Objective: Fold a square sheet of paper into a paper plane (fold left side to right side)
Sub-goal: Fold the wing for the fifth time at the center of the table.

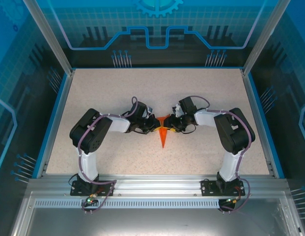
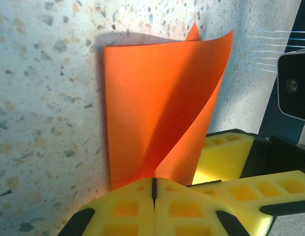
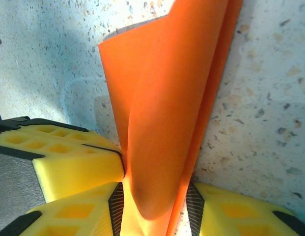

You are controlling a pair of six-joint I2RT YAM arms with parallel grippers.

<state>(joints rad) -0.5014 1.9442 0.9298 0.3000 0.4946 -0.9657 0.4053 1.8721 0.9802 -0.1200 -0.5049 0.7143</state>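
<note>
- At the middle of the desk (image 1: 118, 88), the orange paper plane (image 1: 163, 136) lay between the two tools, its sharp tip pointing toward the arm bases
- On the left wrist view, the left tool (image 2: 153, 186) was closed, its yellow fingers (image 2: 123, 209) meeting on the paper's lower edge, and the sheet rose from them half-curled
- Opposite it, the right tool (image 3: 154, 199) had its pads (image 3: 117, 201) apart with a rounded fold of the paper between them, touching both; whether it squeezed could not be told
</note>
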